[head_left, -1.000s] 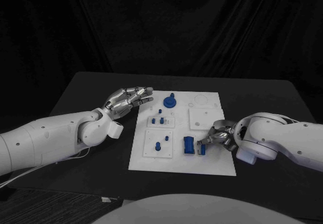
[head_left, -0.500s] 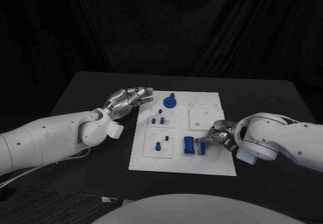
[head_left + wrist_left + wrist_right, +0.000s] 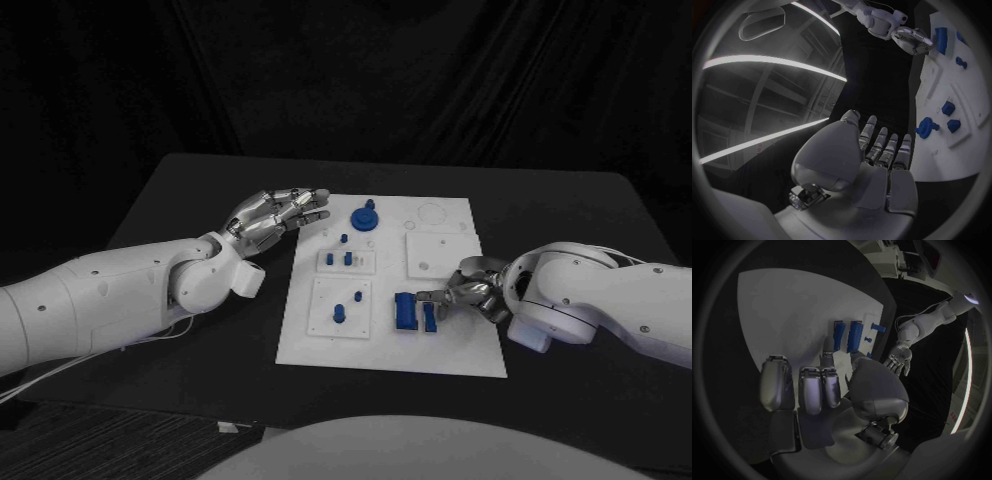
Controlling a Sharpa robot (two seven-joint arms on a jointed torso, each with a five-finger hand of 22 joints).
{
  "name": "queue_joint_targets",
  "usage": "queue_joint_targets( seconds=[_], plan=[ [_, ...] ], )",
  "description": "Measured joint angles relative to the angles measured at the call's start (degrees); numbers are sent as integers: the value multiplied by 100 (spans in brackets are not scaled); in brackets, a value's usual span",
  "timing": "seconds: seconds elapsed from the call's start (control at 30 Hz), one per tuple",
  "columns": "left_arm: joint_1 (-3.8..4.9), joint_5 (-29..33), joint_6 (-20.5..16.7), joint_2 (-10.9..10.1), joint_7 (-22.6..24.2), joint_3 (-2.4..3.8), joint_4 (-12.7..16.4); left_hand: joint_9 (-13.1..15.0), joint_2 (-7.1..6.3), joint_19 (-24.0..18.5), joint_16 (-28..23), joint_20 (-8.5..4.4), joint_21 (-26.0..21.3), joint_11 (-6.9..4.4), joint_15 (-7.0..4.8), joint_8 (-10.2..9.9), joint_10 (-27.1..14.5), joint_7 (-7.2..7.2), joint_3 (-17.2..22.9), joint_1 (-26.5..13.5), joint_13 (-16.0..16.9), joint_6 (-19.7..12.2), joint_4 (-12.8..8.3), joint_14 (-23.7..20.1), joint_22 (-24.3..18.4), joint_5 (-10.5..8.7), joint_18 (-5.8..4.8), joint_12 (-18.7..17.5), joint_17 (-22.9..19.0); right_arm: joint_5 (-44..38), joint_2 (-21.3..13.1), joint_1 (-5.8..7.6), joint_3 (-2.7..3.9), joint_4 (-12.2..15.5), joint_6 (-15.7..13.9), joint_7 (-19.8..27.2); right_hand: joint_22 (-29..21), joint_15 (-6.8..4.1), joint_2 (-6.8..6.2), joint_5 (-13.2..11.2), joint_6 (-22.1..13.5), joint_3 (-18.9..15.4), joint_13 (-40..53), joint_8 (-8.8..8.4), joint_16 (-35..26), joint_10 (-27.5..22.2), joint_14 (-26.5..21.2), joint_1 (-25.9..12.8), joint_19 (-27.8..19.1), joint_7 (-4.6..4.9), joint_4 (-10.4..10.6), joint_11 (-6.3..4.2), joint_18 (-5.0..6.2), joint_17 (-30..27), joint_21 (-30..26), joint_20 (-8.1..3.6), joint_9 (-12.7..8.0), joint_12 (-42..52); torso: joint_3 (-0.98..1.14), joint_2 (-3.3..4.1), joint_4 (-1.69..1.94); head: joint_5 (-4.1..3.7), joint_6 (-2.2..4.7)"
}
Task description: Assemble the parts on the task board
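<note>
The white task board [image 3: 454, 345] lies mid-table. On its near right part a wide blue block [image 3: 405, 313] and a narrow blue bar [image 3: 431, 319] lie side by side, also seen as the block [image 3: 856, 335] and the bar [image 3: 839, 335]. My right hand [image 3: 464, 293] rests at the board's right edge with most fingers curled in. One finger [image 3: 826, 346] is stretched out, its tip beside the bar; I cannot tell whether it touches it. My left hand [image 3: 274, 213] hovers open over the board's far left corner, holding nothing; it appears as the hand [image 3: 879, 157].
A round blue part with a knob [image 3: 364, 217] stands at the far left of the board. Small blue pegs [image 3: 339, 259] and more pegs [image 3: 340, 312] stand in the left-hand plates. Black table [image 3: 188, 210] surrounds the board.
My right hand has barely moved; its finger was already reaching to the blue pieces. The left hand has not moved.
</note>
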Motion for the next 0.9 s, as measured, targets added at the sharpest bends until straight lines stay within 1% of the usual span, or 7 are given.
queue_joint_targets(
  seconds=[0.17, 0.4, 0.57, 0.63, 0.7, 0.73, 0.9],
  plan=[
    [-5, 0, 6, 5, -6, 0, -3, 0, -18, 0, 0, 0, 0, 0, 0, 0, 0, 0, 0, 18, 0, 0, 0, 0, 0, 0, 0, 0, 0, -3, -16, 0, 0, 15, -40, -1, 1, -21, 83, 0, -50, -117, 0, 285, 0, 0, 19, 83, -3, -50, 117, -40, 0, 0, 0, -3, 375, 0, 0, 0, 0, -3, 0],
    [-9, 0, 10, -2, -10, 0, 0, 0, -22, 0, 0, 0, 0, 0, 0, 0, 0, 0, 0, 22, 0, 0, 0, 0, 0, 0, 0, 0, 0, -6, -105, 0, 0, 73, -134, 8, 5, -41, 106, 0, -145, -180, 1, 464, 0, -12, -1, 106, 1, -61, 180, -52, -1, 0, 0, -41, 642, 0, 0, -1, 1, 3, 0],
    [-10, 0, 11, -9, -10, 0, 1, 0, -22, 0, 0, 0, 0, 0, 0, 0, 0, 0, 0, 22, 0, 0, 0, 0, 0, 0, 0, 0, 0, -2, -250, 0, 0, 172, -249, 101, 4, -48, 359, 0, -174, -325, 5, 648, 0, 1, 5, -148, 1, -90, 191, -81, -1, 0, 0, -41, 891, 0, 0, -2, 1, 4, 0],
    [-10, 0, 11, -9, -10, 0, 2, 0, -22, 0, 0, 0, 0, 11, 0, 0, 12, 0, 9, 22, 0, 0, -9, 0, 0, 0, 0, 0, 0, 2, -326, 0, 0, 243, -301, 208, 4, -71, 434, 194, -199, -330, 4, 681, 0, 1, 9, -118, -16, -115, 151, -81, -1, 0, 4, -57, 971, 0, 1, -2, 1, 4, 0],
    [-10, 0, 11, -9, -10, 0, 2, 0, -22, 0, 0, 0, 0, 20, 0, 0, 20, 0, 16, 22, 0, 0, -16, 0, 1, 0, 0, 0, 0, -16, -377, 0, 0, 308, -336, 323, 4, -82, 366, 503, -282, -260, 4, 696, 0, -5, -2, 232, 0, -114, -73, -116, -1, 0, 45, -83, 1033, 0, 1, -2, 1, 5, 0],
    [-11, 0, 11, -9, -10, 0, 2, 0, -22, 0, 0, 0, 0, 20, 0, 0, 20, 0, 16, 22, 0, 0, -16, 0, 1, 0, 0, 0, 0, -68, -411, 0, 0, 362, -351, 408, 4, -82, 229, 610, -397, -195, 4, 729, 0, 1, -2, 648, 0, -102, -338, -122, -1, 0, 46, -83, 1118, 0, 1, -2, 1, 7, 0],
    [-12, 0, 13, -9, -10, 0, 1, 0, -22, 0, 0, 0, 0, 20, 0, 0, 20, 0, 16, 22, 0, 0, -16, 0, 1, 0, 0, 0, 0, -704, -538, 0, 0, 548, -342, 710, 4, -82, -76, 408, -689, -220, 4, 998, 0, 1, -2, 1301, 0, -87, -687, -122, -1, 0, 85, -83, 1486, 0, 1, -5, -1, 8, 0]
  ],
)
